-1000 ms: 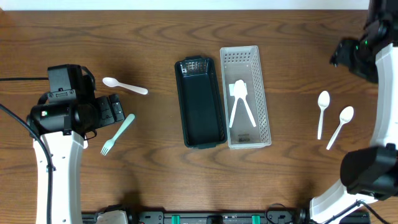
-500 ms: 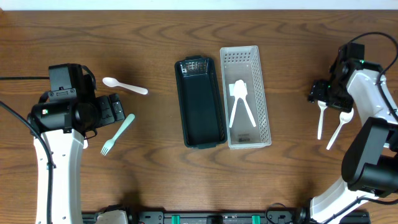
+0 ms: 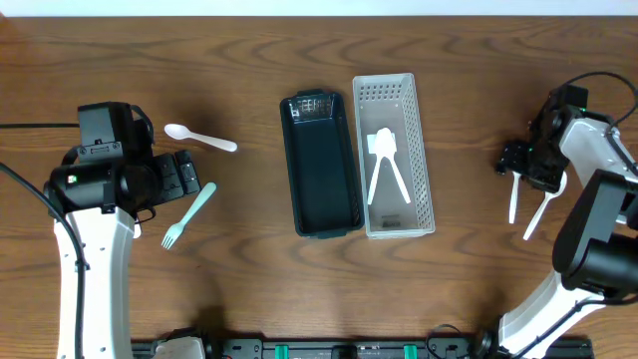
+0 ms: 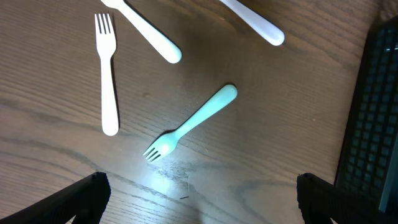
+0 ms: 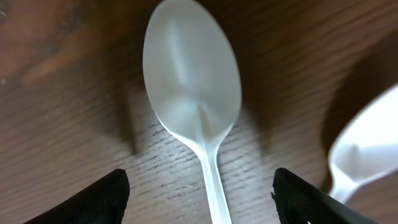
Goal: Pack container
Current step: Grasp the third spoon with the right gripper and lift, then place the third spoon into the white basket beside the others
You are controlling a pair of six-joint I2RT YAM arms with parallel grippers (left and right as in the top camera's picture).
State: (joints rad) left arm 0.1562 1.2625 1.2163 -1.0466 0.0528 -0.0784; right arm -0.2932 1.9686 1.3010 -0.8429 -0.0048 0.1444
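Right gripper [image 5: 202, 199] coming down from far right corner, now straddling white spoon [image 5: 191, 74] - jaws spread, not pinching yet. Spoon lying well right of white basket [image 3: 394, 95], beside second spoon [image 5: 367, 143]. Left gripper [image 4: 199, 199] spread wide, hovering over teal fork [image 4: 193, 124] - spoon pickup probably coming next.

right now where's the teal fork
In the overhead view the teal fork lies far left of the dark container, just below the white spoon and beside the left gripper.
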